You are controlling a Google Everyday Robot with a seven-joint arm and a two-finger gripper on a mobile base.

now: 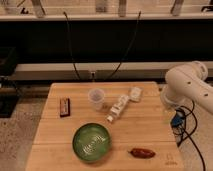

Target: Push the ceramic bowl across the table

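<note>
A white robot arm (pixel 192 82) curves in at the right side of the view, beyond the right edge of the bench (pixel 150 132). Its hand (pixel 170 104) seems to be the pale lower end of the arm, hanging just beside that right edge and touching nothing on the bench; whether its fingers are open or closed cannot be told. Dark cables (pixel 184 126) with a spot of blue trail down below the arm. The bench is a rectangular top of light wooden planks, with a small logo mark (pixel 170 161) at its near right corner. Nearest the hand, towards the middle of the bench, a long white jointed object (pixel 121 105) lies on a slant; what it is cannot be made out. Just to its left a small translucent cup (pixel 96 98) stands upright. At the near edge, right of centre, a small reddish-brown item (pixel 142 152) lies flat. The ceramic bowl (pixel 91 142), wide, round and glossy green with pale rings inside, sits at the near edge left of centre, in front of the cup and well apart from the hand. A small dark rectangular item (pixel 64 106) lies near the far left side. Behind the bench, two black cables (pixel 71 50) hang down a dark wall.
</note>
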